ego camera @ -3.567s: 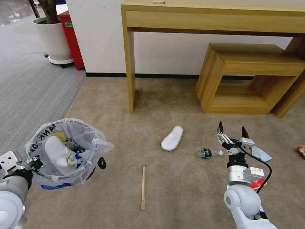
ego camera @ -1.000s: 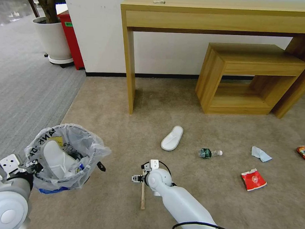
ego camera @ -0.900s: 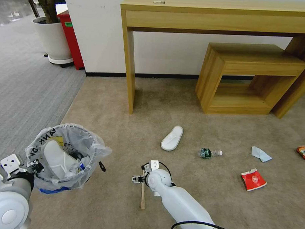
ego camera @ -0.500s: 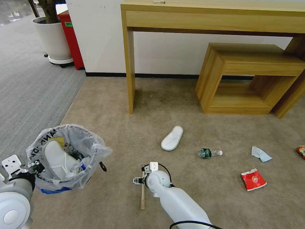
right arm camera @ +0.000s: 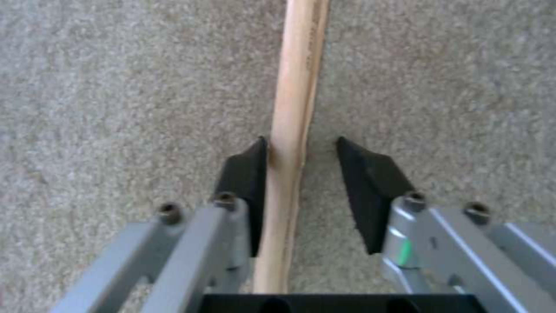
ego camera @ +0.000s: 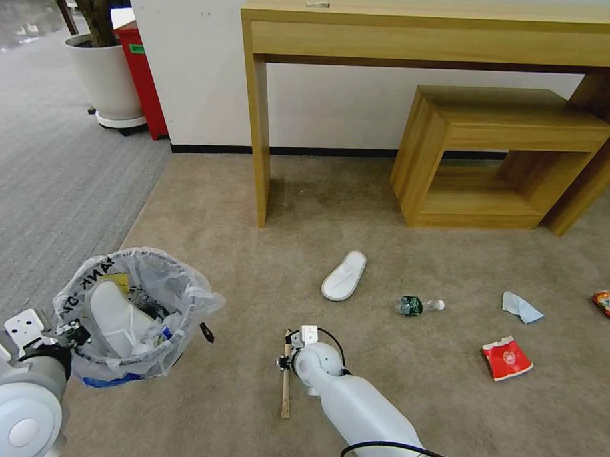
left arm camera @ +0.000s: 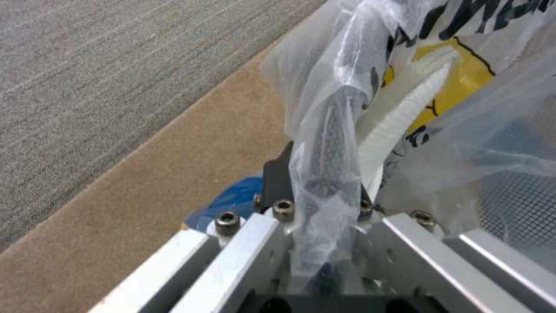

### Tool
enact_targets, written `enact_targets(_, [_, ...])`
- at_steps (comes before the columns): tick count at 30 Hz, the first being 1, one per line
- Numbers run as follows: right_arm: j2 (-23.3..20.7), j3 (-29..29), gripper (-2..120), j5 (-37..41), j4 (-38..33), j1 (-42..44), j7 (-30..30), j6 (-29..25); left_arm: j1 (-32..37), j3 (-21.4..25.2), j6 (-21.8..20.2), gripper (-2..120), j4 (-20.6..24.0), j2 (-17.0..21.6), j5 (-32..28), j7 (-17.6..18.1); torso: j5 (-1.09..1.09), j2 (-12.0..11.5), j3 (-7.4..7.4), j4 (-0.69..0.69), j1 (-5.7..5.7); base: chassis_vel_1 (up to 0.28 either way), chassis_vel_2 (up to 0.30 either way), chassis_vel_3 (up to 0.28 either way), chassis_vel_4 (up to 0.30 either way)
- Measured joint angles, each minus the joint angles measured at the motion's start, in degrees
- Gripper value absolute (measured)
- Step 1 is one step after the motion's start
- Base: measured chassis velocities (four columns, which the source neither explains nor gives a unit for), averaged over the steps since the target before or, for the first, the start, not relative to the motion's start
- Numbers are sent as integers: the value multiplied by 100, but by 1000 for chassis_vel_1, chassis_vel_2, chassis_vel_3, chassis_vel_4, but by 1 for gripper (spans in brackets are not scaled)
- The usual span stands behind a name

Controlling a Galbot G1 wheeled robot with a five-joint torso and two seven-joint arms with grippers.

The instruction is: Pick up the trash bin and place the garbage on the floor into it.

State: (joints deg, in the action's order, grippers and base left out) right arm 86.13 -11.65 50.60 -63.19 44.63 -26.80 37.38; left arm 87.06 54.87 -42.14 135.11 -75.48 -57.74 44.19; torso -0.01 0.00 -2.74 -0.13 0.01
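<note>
**Inspector:** Head view first. Where is the bin?

**Assistant:** The trash bin (ego camera: 136, 316) sits at lower left, lined with a crinkly bag, carried by the left gripper (ego camera: 71, 332), which pinches its near rim. A white slipper (ego camera: 115, 317) stands inside it. On the tan carpet (ego camera: 211, 252) lie a second white slipper (ego camera: 344, 275), a crushed bottle (ego camera: 419, 305), a pale-blue tissue (ego camera: 521, 307), a red wrapper (ego camera: 507, 359) and another red packet (ego camera: 609, 304) at the right edge. The wooden stick (ego camera: 285, 381) lies near the centre, with the right gripper (ego camera: 285, 362) down over its upper part.

**Inspector:** Left wrist view?

**Assistant:** The left gripper (left arm camera: 321, 204) is clamped on the bin's rim through the bag (left arm camera: 330, 130); one dark finger (left arm camera: 277, 178) shows outside the wall. The slipper's ribbed sole (left arm camera: 399, 117) shows through the plastic. The grey ribbed carpet (left arm camera: 116, 65) borders the tan one.

**Inspector:** Right wrist view?

**Assistant:** The right gripper (right arm camera: 302, 174) straddles the stick (right arm camera: 295, 108), which lies flat on the carpet (right arm camera: 116, 87). One black fingertip (right arm camera: 246, 169) touches the stick; the other stands just apart from it. Not clamped: the jaws are parted.
</note>
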Motion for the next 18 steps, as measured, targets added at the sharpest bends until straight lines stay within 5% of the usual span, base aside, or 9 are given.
enact_targets(8, [-34, -9, 0, -203, 55, 40, 119, -21, 0, -5, 0, 0, 0, -3, 2, 0, 3, 0, 0, 2, 0, 0, 0, 0, 0])
enact_targets(18, [-176, -55, 0, -277, -169, 101, 166, -69, 1, -11, 0, 0, 5, -6, 10, 0, 2, 0, -1, 2, 0, 0, 0, 0, 0])
